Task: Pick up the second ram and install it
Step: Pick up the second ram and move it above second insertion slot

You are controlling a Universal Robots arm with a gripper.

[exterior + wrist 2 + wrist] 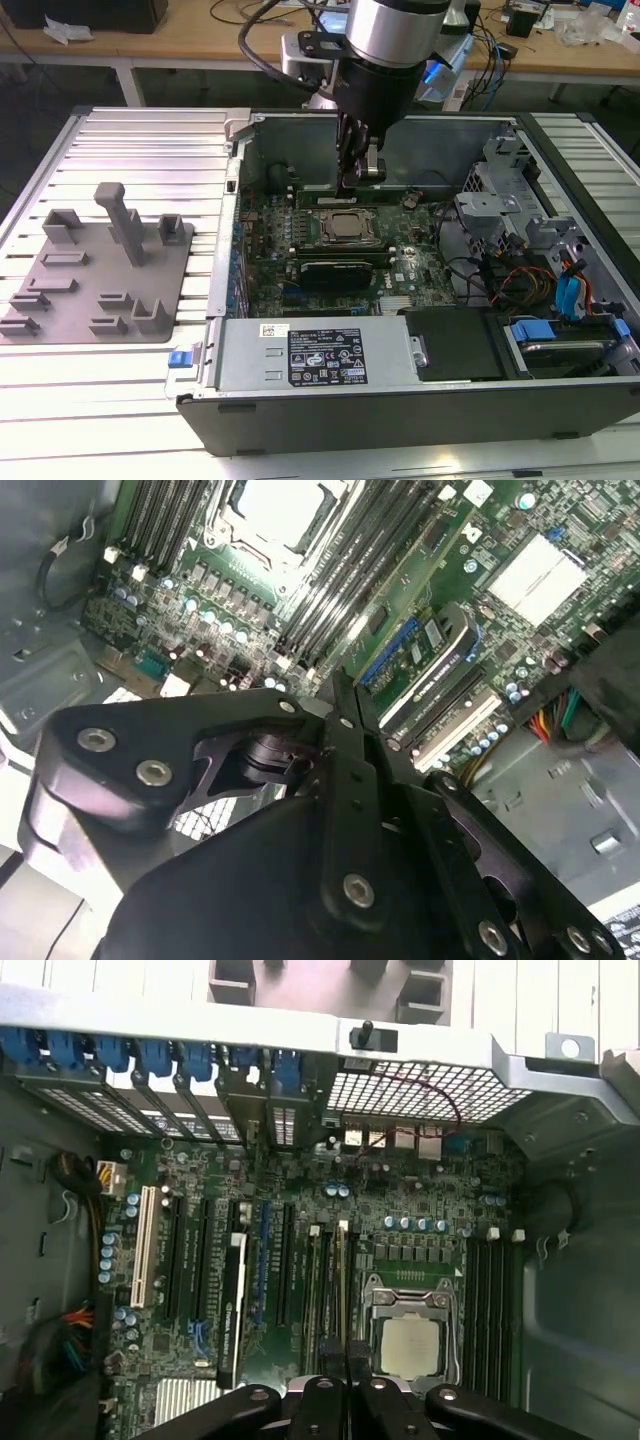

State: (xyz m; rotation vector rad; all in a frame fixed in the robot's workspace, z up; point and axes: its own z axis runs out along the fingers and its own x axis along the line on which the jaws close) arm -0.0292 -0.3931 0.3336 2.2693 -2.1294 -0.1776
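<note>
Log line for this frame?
gripper | inside PC case | over RAM slots beside CPU socket | jaws together | grasp contents: cannot tell

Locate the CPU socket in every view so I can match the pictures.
Exterior view: the CPU socket is near the picture's middle, directly below the gripper.
Second wrist view: the CPU socket lies beyond the gripper, between two banks of memory slots.
First wrist view: the CPU socket lies beside the gripper, with memory slots on either side.
Shared landmark: the gripper, close to the socket in all three.
</note>
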